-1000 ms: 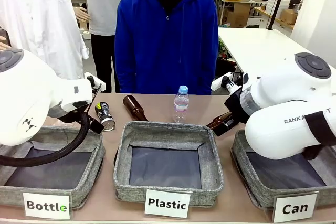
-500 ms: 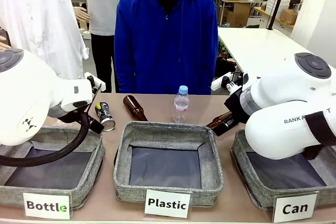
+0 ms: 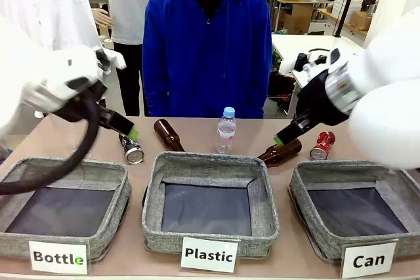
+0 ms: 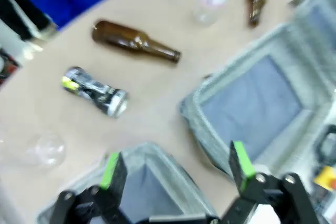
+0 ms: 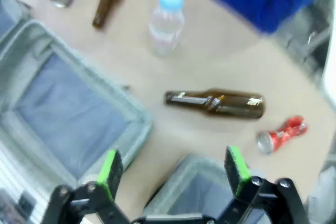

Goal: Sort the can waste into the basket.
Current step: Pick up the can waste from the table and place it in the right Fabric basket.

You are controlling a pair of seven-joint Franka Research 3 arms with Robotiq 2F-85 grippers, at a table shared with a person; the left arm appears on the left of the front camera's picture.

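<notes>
Beige tabletop (image 3: 197,139): black can (image 3: 132,149) at ten o'clock, crushed red can (image 3: 321,145) at two, Can basket (image 3: 303,204) at four. Probably light, thin-walled, dentable; best gripped across mid-body. Left gripper (image 4: 176,161) and right gripper (image 5: 174,165) both released.

Black can (image 4: 94,91), apparently lying sideways, beyond the spread left hand (image 4: 174,160).

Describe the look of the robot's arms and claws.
The left arm and right arm are white, smooth and rounded; a thick black cable loops under the left one. The left claw and right claw are black, each two-pronged and tipped with bright green pads.
</notes>
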